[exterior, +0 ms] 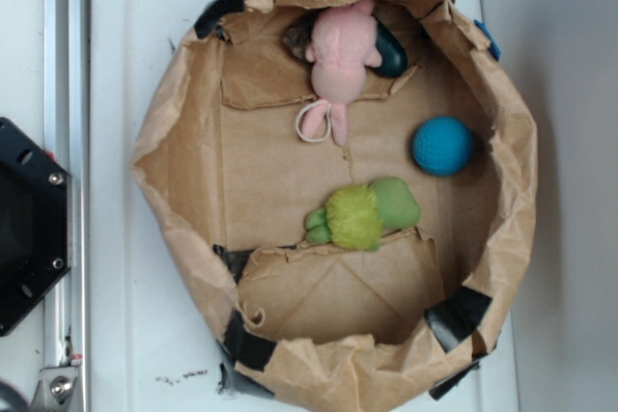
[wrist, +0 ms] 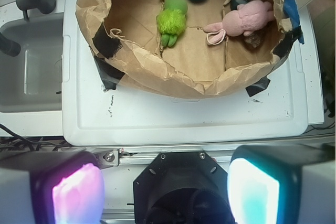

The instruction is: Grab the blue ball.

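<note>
Teal-blue ball (exterior: 442, 146) lies loose inside paper bin (exterior: 174, 123), right of green plush (exterior: 364, 214); end effector (wrist: 165, 184) spread open, well apart, not yet approaching.

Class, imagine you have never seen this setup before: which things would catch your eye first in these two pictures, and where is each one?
Most striking is the crumpled brown paper bin patched with black tape, sitting on a white lid. Inside, the blue ball lies alone near one wall, the green plush toy sits near the middle, and a pink plush toy lies at the far end. In the wrist view, the open gripper shows glowing pink and teal pads, well outside the bin.
</note>
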Motion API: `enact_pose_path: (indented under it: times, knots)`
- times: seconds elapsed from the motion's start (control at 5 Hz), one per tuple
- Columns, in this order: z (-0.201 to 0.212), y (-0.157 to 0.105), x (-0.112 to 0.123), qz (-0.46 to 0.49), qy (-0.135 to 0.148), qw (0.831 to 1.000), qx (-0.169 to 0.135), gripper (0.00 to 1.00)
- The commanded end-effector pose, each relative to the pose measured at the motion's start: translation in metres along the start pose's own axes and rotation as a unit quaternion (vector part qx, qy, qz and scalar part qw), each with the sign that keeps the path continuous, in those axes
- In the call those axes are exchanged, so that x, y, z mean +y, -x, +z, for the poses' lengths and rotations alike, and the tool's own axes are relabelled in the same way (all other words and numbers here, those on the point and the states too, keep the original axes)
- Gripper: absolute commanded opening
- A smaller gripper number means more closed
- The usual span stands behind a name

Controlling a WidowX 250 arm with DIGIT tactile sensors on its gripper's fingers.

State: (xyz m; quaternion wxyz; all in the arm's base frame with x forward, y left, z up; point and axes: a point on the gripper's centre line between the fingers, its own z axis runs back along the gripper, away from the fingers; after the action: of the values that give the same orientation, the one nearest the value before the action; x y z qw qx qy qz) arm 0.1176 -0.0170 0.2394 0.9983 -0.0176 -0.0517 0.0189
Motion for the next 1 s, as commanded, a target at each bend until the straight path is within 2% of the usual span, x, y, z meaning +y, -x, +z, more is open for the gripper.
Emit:
enact_pose_path:
  times: [0.0,0.4,0.6,0.8]
  knots:
    - [0.0,0.0,0.0,0.0,0.0,1.0,0.0,1.0]
    - [-0.019,-0.066,0.022,0.021,-0.031,0.998,-0.043,1.0]
    - [-0.034,-0.084,0.03,-0.012,-0.021,0.997,-0.071,1.0]
    - [-0.06,-0.108,0.04,-0.011,0.005,0.997,-0.08,1.0]
